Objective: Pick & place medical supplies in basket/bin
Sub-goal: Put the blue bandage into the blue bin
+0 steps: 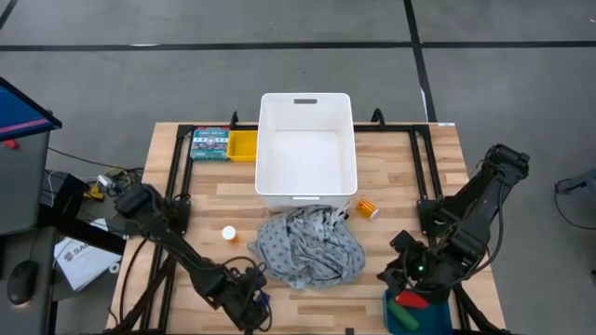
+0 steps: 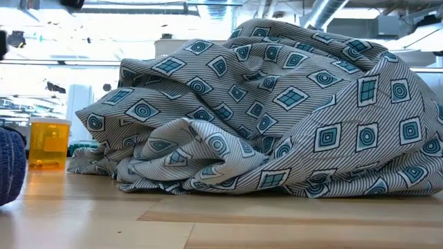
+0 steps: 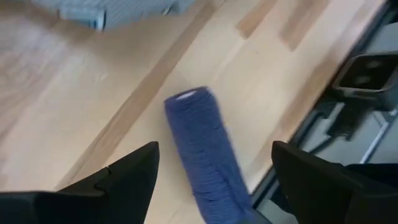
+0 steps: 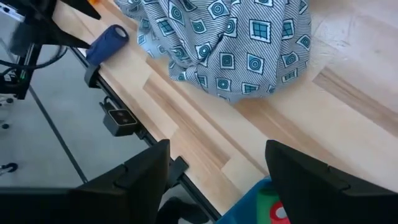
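A dark blue cylinder [image 3: 202, 149] lies on its side on the wooden table near the front edge, left of the grey patterned cloth [image 1: 307, 244]. My left gripper [image 3: 214, 180] is open just above it, one finger on either side, apart from it. The cloth lies crumpled in front of the white bin [image 1: 307, 144]. One orange pill bottle [image 1: 228, 234] stands upright left of the cloth. Another [image 1: 368, 207] lies to the right of the bin. My right gripper [image 1: 412, 279] hangs open over the table's front right, above a green piece [image 1: 402, 316] and a red piece [image 1: 410, 300].
A flat teal box [image 1: 209, 143] and a yellow tray [image 1: 244, 144] lie left of the bin. The green and red pieces rest in a blue tray [image 1: 424, 314] at the front right corner. Black frame rails [image 1: 177, 167] run along the table's sides.
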Tool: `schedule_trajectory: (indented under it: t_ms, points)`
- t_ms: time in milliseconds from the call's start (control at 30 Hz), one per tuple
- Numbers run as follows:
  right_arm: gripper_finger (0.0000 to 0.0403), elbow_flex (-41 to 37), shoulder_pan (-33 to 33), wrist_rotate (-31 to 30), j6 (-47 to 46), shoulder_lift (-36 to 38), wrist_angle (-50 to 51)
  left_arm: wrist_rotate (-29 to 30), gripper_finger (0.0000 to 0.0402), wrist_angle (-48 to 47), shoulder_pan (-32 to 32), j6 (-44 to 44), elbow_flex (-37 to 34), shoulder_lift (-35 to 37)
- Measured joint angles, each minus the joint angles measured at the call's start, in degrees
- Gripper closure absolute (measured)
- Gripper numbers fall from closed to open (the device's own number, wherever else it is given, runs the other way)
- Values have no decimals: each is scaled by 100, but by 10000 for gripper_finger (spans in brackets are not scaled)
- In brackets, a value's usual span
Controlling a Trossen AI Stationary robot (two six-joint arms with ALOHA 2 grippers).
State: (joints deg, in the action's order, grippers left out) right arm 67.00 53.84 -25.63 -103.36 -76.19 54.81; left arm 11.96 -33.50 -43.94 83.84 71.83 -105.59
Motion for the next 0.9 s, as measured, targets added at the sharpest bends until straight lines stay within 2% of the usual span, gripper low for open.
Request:
schedule_trajectory:
  t_ms: [633, 767, 900]
  points:
    - [143, 0, -41, 0, -19, 19, 11, -395, 102, 247, 33, 494, -2, -600]
    - [143, 0, -39, 0, -17, 19, 1, -359, 122, 324, 78, 544, -2, -600]
    - [143, 0, -39, -9, -19, 19, 4, -287, 169, 308, 117, 555, -1, -545]
